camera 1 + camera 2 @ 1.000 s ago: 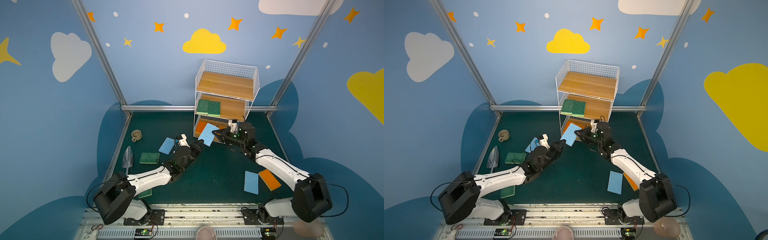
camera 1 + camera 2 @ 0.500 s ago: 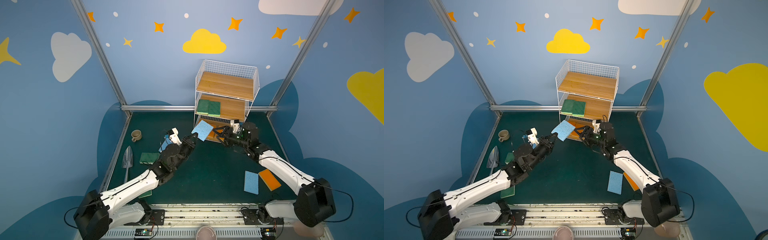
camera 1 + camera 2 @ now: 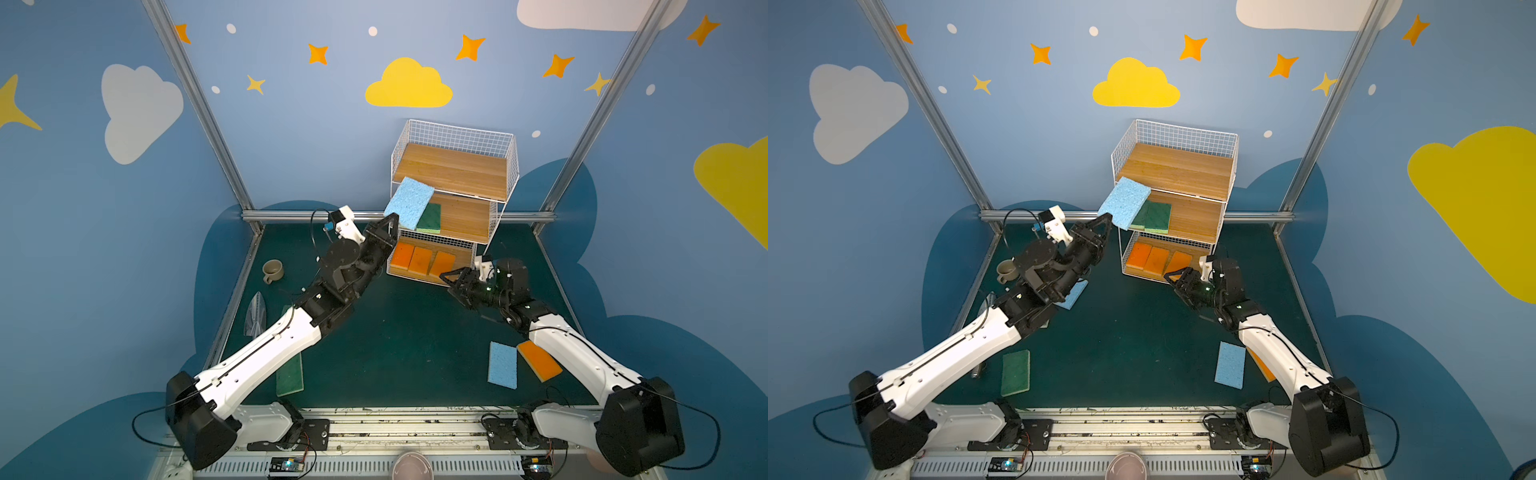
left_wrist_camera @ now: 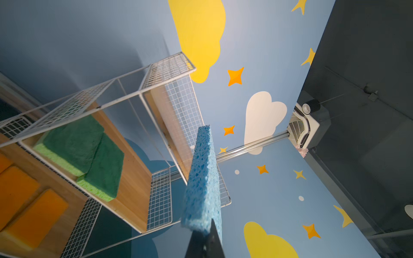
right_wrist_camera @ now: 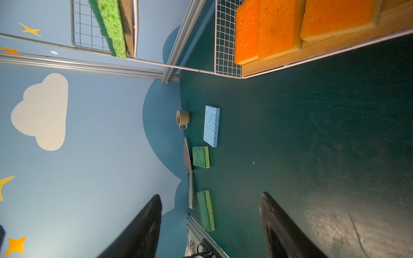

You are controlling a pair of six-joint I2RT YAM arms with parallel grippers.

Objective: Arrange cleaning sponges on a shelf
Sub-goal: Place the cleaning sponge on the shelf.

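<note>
Green tabletop [image 3: 415, 332], blue walls [image 3: 311, 137], wire shelf [image 3: 453, 172]

we can read no words, labels, brands or numbers in any view; the small lit boards [image 3: 286, 464] on the front rail are too tiny for us to read.

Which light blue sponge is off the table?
The blue sponge in the left tool, raised beside the shelf; the other two lie flat on the table.
</note>
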